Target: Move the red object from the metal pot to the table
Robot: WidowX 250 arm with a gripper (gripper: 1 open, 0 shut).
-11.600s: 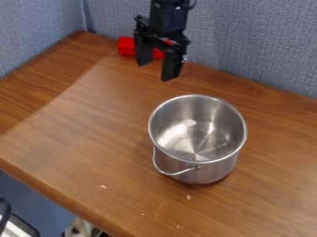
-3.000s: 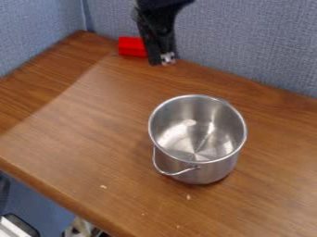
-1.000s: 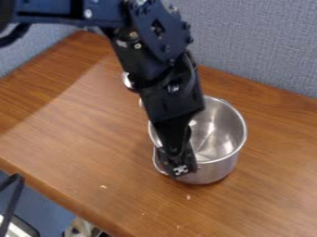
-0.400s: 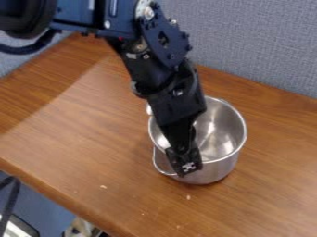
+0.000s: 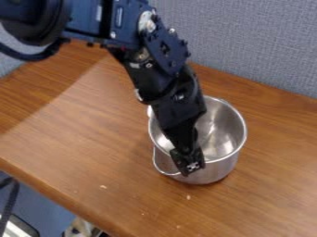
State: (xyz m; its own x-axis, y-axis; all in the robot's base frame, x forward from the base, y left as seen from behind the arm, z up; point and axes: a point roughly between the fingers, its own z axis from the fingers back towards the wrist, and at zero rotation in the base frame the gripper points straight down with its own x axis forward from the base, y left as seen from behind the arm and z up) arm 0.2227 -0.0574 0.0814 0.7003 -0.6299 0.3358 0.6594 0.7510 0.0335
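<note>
While sitting on the brown table, shiny round metal pot half hidden by black arm. Gripper closed over near rim, holding nothing. Red object not seen.

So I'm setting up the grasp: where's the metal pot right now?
The metal pot sits right of centre on the table, with the pincer lowered at its near rim.
</note>
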